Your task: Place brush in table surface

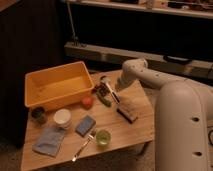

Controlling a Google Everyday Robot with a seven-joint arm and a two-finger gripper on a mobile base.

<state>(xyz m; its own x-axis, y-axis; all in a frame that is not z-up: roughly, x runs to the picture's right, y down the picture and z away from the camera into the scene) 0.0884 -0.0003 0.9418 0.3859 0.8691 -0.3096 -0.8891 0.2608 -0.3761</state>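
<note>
Robot body (184, 131), white and bulky, fills the lower right of the frame. Its arm (134, 74) reaches left across the table surface (127, 134), a light wooden top bearing everything else. Yellow tub (56, 88), upper left of the table, open side up, likely the store for the small items. Blue-grey cloth (49, 140), lying flat near the lower left corner. Dark block (127, 113), right of centre. Blue sponge (85, 125), middle of the table. White bowl (62, 118) and dark cup (38, 114), just below the tub. Green cup (103, 137), near the front edge, with a fork (82, 146) just to its left. Red-orange ball (88, 101) and a green item (105, 100), close by the tub's right corner. Gripper (103, 89), low over the wood beside that corner, apparently lowered towards the things lying between tub and block. The brush slants there, whitish handle showing. The jaws are not closed on it; whether they are wide or narrow cannot be told.
</note>
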